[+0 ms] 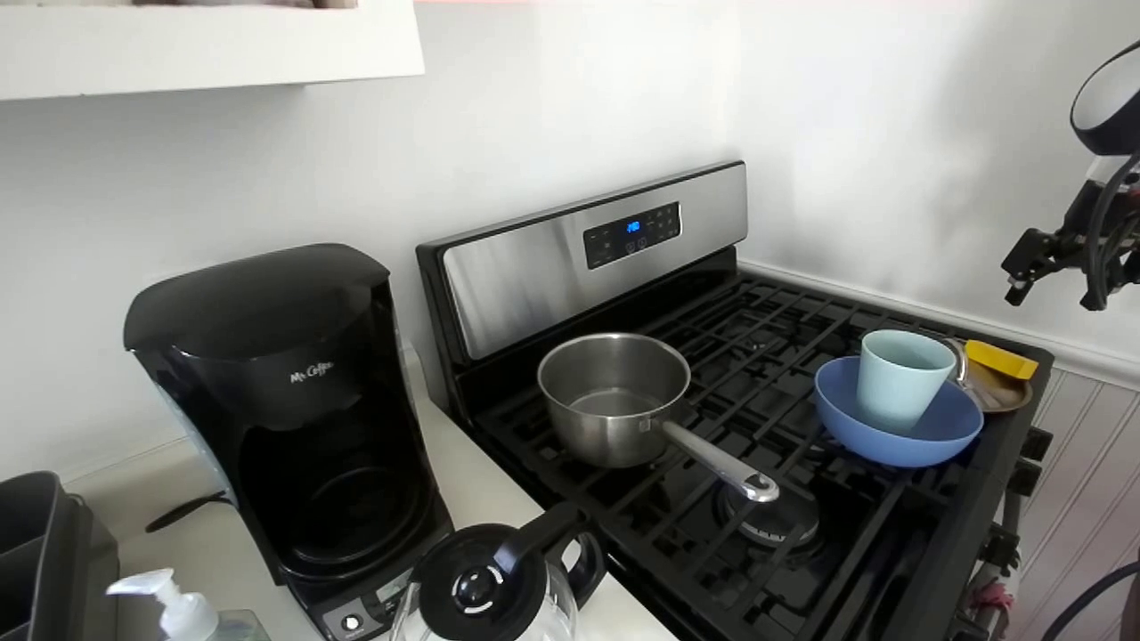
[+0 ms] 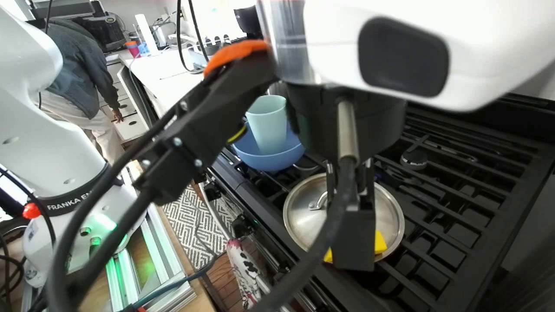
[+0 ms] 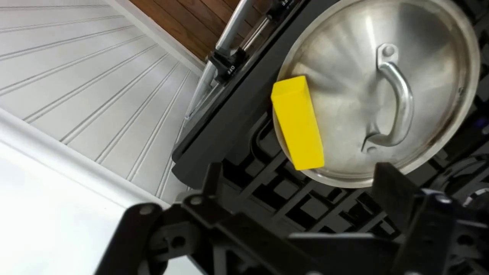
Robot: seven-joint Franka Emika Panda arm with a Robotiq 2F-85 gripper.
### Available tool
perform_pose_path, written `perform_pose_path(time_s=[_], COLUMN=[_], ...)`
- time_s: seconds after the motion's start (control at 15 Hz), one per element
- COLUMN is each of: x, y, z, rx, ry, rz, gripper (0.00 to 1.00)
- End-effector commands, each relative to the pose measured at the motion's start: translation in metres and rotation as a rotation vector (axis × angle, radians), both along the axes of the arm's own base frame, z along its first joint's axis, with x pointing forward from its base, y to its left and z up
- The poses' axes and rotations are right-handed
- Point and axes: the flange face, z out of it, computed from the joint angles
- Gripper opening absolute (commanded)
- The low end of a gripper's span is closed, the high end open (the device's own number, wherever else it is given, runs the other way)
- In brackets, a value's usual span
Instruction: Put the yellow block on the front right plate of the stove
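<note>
The yellow block (image 1: 1002, 360) lies on a steel pot lid at the stove's front corner by the wall. In an exterior view the gripper partly covers the block (image 2: 380, 242). The wrist view shows the whole block (image 3: 298, 124) near the lid's edge, overhanging the rim slightly. The stove (image 1: 517, 303) has black grates and a steel back panel with a blue display. My gripper (image 1: 1055, 298) is open and empty, above the block and apart from it. In the wrist view its fingers (image 3: 298, 170) are wide apart, with grates and the lid's edge visible between them.
The steel lid (image 3: 344, 103) has an arched handle. A blue bowl (image 1: 891, 450) holding a light blue cup (image 1: 904, 383) stands beside the lid. A steel saucepan (image 1: 614, 436) is at the stove's other side. A coffee maker (image 1: 267, 329) and carafe (image 1: 481, 588) are on the counter.
</note>
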Motion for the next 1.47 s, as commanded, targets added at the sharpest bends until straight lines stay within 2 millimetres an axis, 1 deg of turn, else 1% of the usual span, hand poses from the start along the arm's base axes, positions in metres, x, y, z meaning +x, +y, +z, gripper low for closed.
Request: perform_pose_path(time_s=[0.0, 0.4, 0.67, 0.73, 1.0, 1.07, 1.2, 1.4], x=[-0.004, -0.004, -0.002, -0.001, 0.005, 0.008, 0.015, 0.021], y=[-0.003, -0.007, -0.009, -0.009, -0.011, -0.012, -0.013, -0.016], z=[-0.023, -0.05, -0.063, -0.067, -0.079, -0.081, -0.084, -0.088], rx=[0.003, 0.043, 0.078, 0.084, 0.102, 0.108, 0.104, 0.11], ry=[-0.01, -0.036, -0.044, -0.041, -0.037, -0.037, -0.034, -0.03], rz=[-0.036, -0.068, -0.066, -0.06, -0.025, -0.01, 0.023, 0.052], gripper=[1.0, 1.0, 0.94, 0.99, 0.99, 0.96, 0.72, 0.49])
